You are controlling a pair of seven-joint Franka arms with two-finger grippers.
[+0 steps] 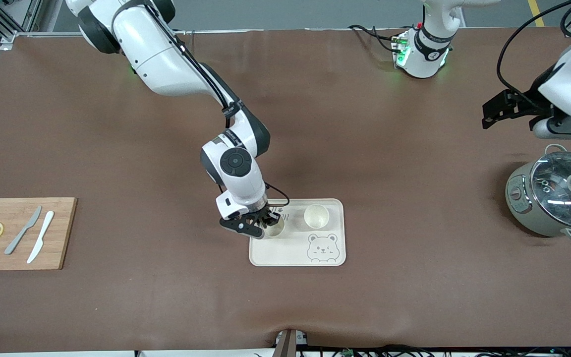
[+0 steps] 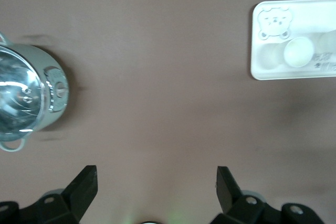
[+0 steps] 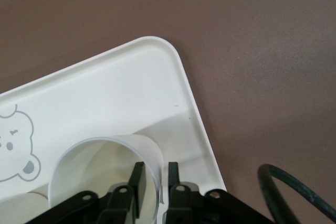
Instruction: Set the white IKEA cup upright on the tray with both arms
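Observation:
The cream tray [image 1: 290,253] with a bear drawing lies mid-table, nearer to the front camera. Two white cups stand upright on it. My right gripper [image 1: 265,227] is low over the tray corner toward the right arm's end. Its fingers straddle the wall of one white cup [image 1: 275,227], one inside and one outside. In the right wrist view the gripper [image 3: 156,169] is closed narrowly around that cup's wall [image 3: 100,153], above the tray [image 3: 131,87]. The second cup [image 1: 316,216] stands free beside it. My left gripper [image 1: 488,116] waits open and empty above the table at the left arm's end.
A grey-green pot with a glass lid [image 1: 555,194] stands below the left gripper's area, and shows in the left wrist view [image 2: 21,95]. A wooden cutting board [image 1: 18,258] with lemon slices and two knives lies at the right arm's end.

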